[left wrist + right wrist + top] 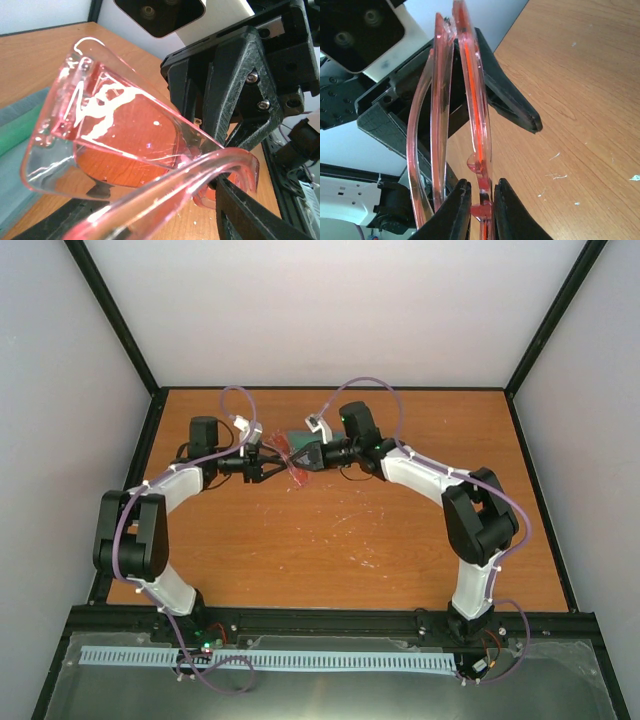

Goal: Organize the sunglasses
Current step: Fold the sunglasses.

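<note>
The sunglasses point(298, 476) are translucent red-pink and are held in the air between my two grippers at the back middle of the table. My right gripper point(303, 458) is shut on the front frame near the bridge, its two fingers pinching it in the right wrist view point(482, 202). My left gripper point(272, 468) is open, with its fingers spread on either side of the folded temples point(165, 200). One left finger point(512, 102) shows beside the frame point(472, 100). The lens point(125, 145) fills the left wrist view. The grey-blue case point(296, 436) lies just behind the grippers.
The case's green lining point(15, 137) and grey-blue edge point(20, 112) show at the left under the glasses. The brown table point(330, 540) is ringed by a black frame point(148, 450) and white walls. The right gripper's body point(235, 85) is close in front of the left wrist camera.
</note>
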